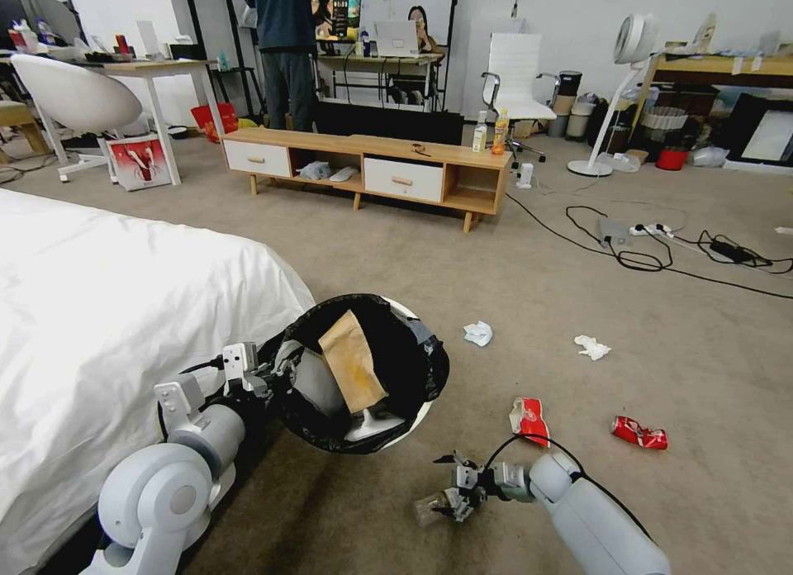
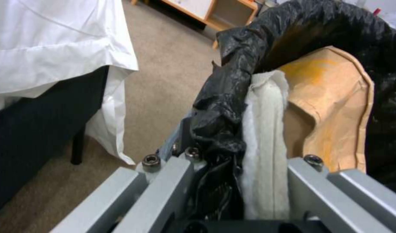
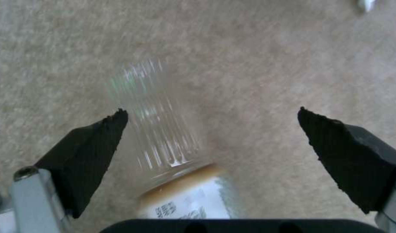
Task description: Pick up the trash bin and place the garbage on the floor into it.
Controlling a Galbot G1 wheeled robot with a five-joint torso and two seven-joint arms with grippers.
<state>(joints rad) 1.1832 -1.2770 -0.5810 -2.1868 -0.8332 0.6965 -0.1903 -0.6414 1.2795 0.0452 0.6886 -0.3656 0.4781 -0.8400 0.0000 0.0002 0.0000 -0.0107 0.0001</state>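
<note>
My left gripper (image 1: 279,375) is shut on the left rim of the trash bin (image 1: 396,377), a white bin with a black bag liner, held tilted above the floor (image 1: 462,269). In the left wrist view the fingers (image 2: 163,181) clamp the black liner and white wall of the trash bin (image 2: 267,136). A brown paper bag (image 1: 351,362) (image 2: 331,106) lies inside. My right gripper (image 1: 450,502) (image 3: 210,111) is open, low over the carpet, straddling a clear ribbed bottle (image 1: 425,507) (image 3: 163,129) that lies there. Other garbage on the floor: two tissues (image 1: 478,333) (image 1: 591,347), a red-white wrapper (image 1: 529,418), a crushed red can (image 1: 638,432).
A bed with a white sheet (image 1: 99,311) stands close on the left, right beside the held bin. A low wooden TV stand (image 1: 363,166) with two upright bottles (image 1: 489,133) is ahead. Black cables (image 1: 644,244) cross the carpet at the right, and a floor fan (image 1: 615,96) stands behind them.
</note>
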